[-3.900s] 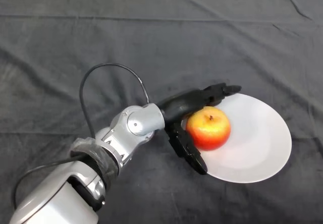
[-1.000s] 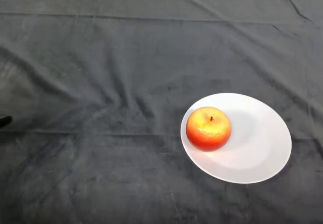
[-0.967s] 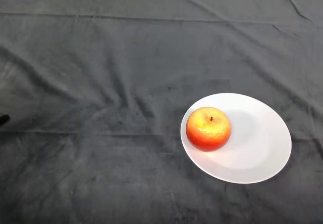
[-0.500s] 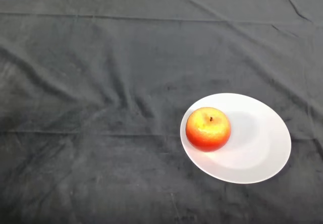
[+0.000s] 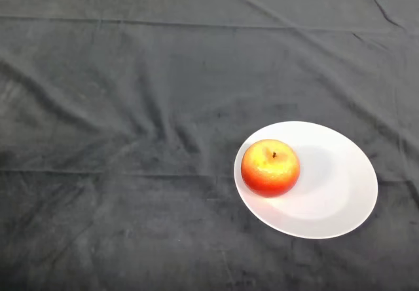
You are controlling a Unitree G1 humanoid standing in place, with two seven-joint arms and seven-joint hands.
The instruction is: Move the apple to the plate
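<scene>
A red and yellow apple (image 5: 270, 167) sits upright, stem up, on the left part of a round white plate (image 5: 334, 186). The plate lies on the dark cloth at the right of the head view, a little below the middle.
The dark cloth (image 5: 131, 107) covers the whole table, with creases running across it at the left and along the far side. A pale strip of the table's far edge shows at the very top.
The arm let go of the apple and drew back to the lower left. Earlier only a dark tip showed at the left edge; now no part of the robot shows.
</scene>
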